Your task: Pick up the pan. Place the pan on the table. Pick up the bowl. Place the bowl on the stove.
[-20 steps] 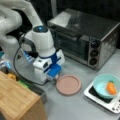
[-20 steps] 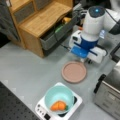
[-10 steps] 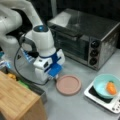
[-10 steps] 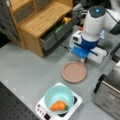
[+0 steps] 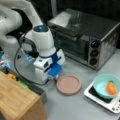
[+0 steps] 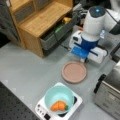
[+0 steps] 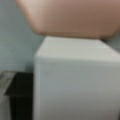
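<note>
So the pink pan [image 5: 68, 84] is sitting flat on the grey counter [image 5: 75, 107], out in the open between the arm and the stove [image 5: 103, 98]; in the other front view it's at [image 6: 74, 72], with the gripper's white finger filling the wrist view [image 7: 75, 80] right under the pink rim [image 7: 70, 17]. The gripper [image 5: 55, 75] is down low at the pan's edge on a front view's left, right at the rim, also seen at [image 6: 83, 59]. The fingers are clenched on the rim, they're tucked under the blue and white gripper body. The teal bowl [image 5: 106, 86] sits on the stove's black top with something orange [image 5: 111, 88] inside it, well apart from the gripper; same deal in a front view at [image 6: 59, 98] on the stove [image 6: 75, 105]. Behind the pan is a big steel toaster oven [image 5: 87, 37], and a wooden shelf unit [image 6: 37, 22] with a grey bin [image 6: 53, 37] stands off to a front view's left.
</note>
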Controlling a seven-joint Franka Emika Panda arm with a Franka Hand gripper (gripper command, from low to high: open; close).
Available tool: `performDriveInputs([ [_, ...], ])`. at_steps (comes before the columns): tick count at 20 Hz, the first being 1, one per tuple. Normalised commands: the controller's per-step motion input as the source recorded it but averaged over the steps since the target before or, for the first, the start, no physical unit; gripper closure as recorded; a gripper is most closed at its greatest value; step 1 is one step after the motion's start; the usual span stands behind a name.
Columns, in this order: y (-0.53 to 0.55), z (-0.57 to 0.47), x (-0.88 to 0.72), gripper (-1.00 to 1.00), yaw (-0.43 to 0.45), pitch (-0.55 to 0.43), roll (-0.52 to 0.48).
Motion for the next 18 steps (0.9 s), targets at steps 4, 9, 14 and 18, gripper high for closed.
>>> performDriveInputs([
  [4,-0.03,0.07,0.00,1.00,0.039,-0.058,0.039],
  [9,-0.05,0.26,0.01,1.00,0.039,-0.011,0.061],
  [14,-0.08,0.37,0.06,1.00,0.017,0.077,0.086],
  [18,-0.10,0.37,0.16,1.00,0.003,0.148,0.122],
])
